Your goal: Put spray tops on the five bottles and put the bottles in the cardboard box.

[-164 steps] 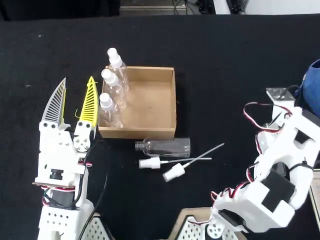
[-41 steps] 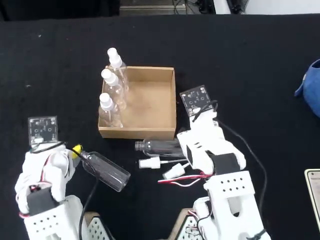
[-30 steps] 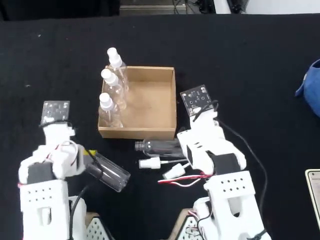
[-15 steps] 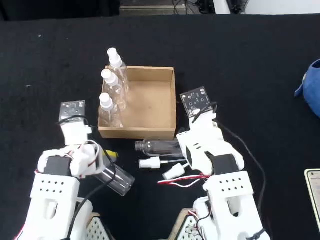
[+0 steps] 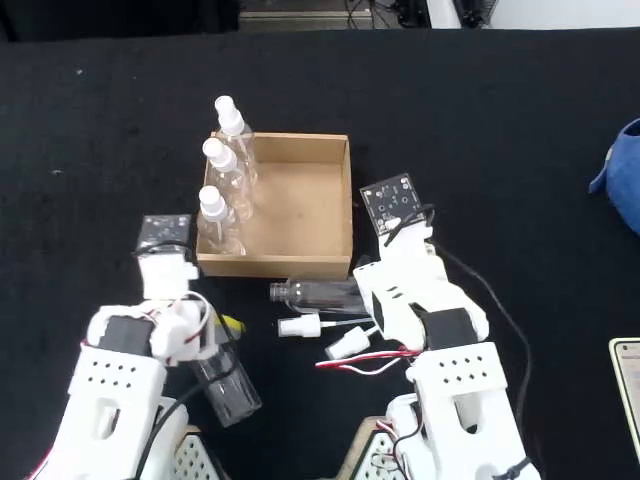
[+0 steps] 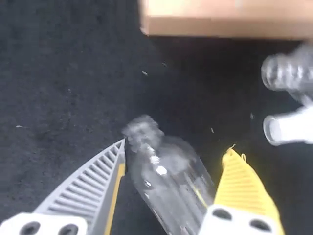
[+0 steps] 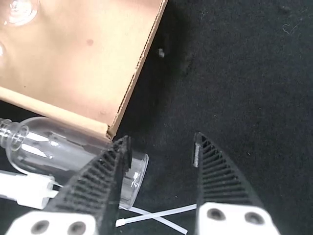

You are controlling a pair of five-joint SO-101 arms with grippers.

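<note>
A cardboard box (image 5: 300, 200) stands mid-table with three spray-topped bottles (image 5: 220, 160) along its left wall. My left gripper (image 5: 215, 345) is part open over an uncapped clear bottle (image 5: 227, 388) in front of the box's left corner; in the left wrist view the bottle (image 6: 168, 181) sits between the fingers (image 6: 234, 181), neck toward the box. Another uncapped bottle (image 5: 320, 294) lies along the box's front wall. Two spray tops (image 5: 300, 326) (image 5: 348, 346) with thin tubes lie just before it. My right gripper (image 7: 159, 147) is open above that lying bottle's base (image 7: 63, 147), by the box's corner (image 7: 110, 129).
The table is covered in black cloth. A blue object (image 5: 625, 180) pokes in at the right edge, and a pale flat item (image 5: 625, 365) lies at the lower right. The right arm (image 5: 420, 300) covers the ground right of the lying bottle.
The left arm has swung right toward the box and brought its open fingers around the bottle, and the bottle has turned from slanting to nearly lengthwise. The right arm has stayed still over the last second.
</note>
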